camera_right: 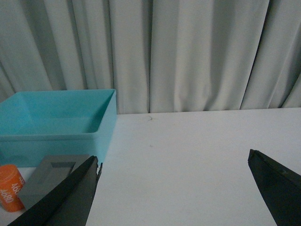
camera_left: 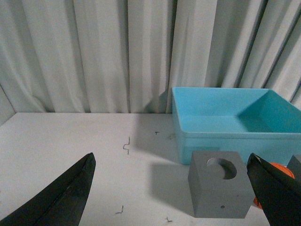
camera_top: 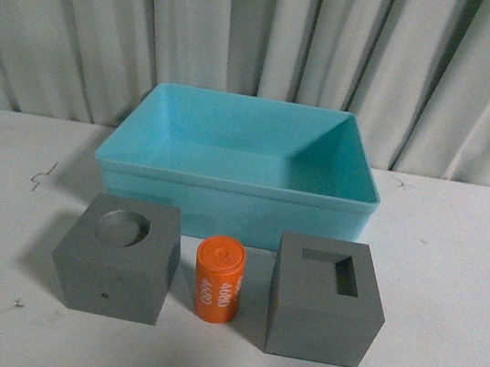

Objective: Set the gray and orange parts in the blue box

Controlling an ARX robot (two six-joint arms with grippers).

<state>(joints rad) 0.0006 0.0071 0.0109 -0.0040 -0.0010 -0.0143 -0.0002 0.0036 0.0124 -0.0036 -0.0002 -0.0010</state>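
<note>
At the centre of the front view, a light turquoise rectangular plastic bin (camera_top: 236, 182) with a rimmed edge sat on a white table (camera_top: 453, 270), its long side facing the camera. A pale pleated curtain (camera_top: 268, 30) filled the upper part of the frame behind it.

Along the lower half of the frame, just in front of the bin, three parts stood in a row on the table. At lower left was a matte gray cube with a round recess (camera_top: 118, 261) in its top face. At lower right was a matte gray cube with a rectangular recess (camera_top: 324, 302) in its top face. Between them stood a smaller orange cylinder (camera_top: 217, 281) (white lettering ran along its side), just beside the left-hand cube.

Neither arm appeared in the front view. In the left wrist view, the left gripper (camera_left: 170, 157) had its dark fingers (camera_left: 66, 197) spread wide, grasping nothing. In the right wrist view, the right gripper (camera_right: 174, 156) was likewise spread wide, its fingers (camera_right: 277, 183) holding nothing.
</note>
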